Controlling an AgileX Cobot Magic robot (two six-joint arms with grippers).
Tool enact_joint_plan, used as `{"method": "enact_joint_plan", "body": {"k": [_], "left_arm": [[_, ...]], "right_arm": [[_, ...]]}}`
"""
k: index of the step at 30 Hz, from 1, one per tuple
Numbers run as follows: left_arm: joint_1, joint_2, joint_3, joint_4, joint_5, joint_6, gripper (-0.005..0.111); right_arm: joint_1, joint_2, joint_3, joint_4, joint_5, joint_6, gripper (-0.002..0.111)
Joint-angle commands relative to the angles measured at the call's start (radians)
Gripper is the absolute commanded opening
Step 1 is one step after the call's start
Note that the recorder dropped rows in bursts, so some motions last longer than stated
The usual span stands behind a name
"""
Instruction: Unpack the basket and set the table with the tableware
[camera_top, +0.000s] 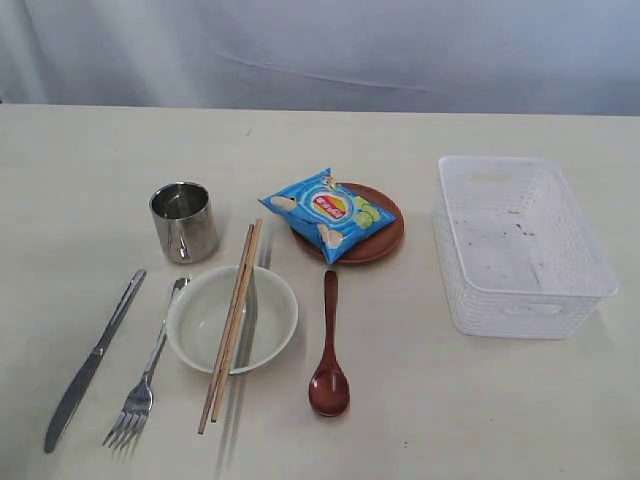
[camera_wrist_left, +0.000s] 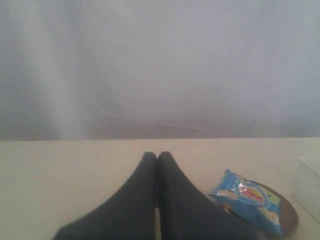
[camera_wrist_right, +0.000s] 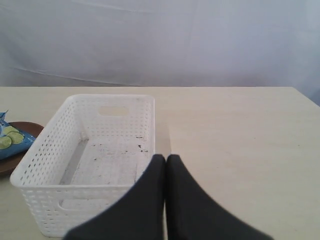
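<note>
The white basket (camera_top: 520, 245) stands empty on the right of the cream table (camera_top: 90, 160). Left of it lie a brown plate (camera_top: 380, 240) under a blue crisp packet (camera_top: 325, 213), a steel cup (camera_top: 184, 221), a white bowl (camera_top: 232, 318) with two chopsticks (camera_top: 232, 325) across it, a reddish wooden spoon (camera_top: 329, 355), a fork (camera_top: 145, 375) and a knife (camera_top: 92, 362). Neither gripper shows in the exterior view. My left gripper (camera_wrist_left: 157, 156) is shut and holds nothing, with the packet (camera_wrist_left: 247, 197) beyond it. My right gripper (camera_wrist_right: 165, 158) is shut on nothing, beside the basket (camera_wrist_right: 87, 150).
A pale curtain (camera_top: 320, 50) hangs behind the table's far edge. The basket floor (camera_wrist_right: 107, 162) is speckled with dark flecks. Bare tabletop (camera_wrist_right: 240, 150) stretches beside the basket in the right wrist view.
</note>
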Motion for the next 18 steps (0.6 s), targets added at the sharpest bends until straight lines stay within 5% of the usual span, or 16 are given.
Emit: {"method": "enact_joint_plan", "body": {"k": [1,9,18], "left_arm": [[0.094,-0.199,0.114,0.002,0.016,-0.035,0.000],[0.210,-0.415,0.130,0.002,0.388,-0.041,0.000],[0.210,-0.488,0.130,0.002,0.482,-0.041,0.000]], "right_arm": [[-0.006,-0.006,0.003,0.002,-0.002,0.006,0.000],[-0.006,-0.006,0.003,0.002,-0.002,0.006,0.000],[-0.006,-0.006,0.003,0.002,-0.002,0.006,0.000]]}}
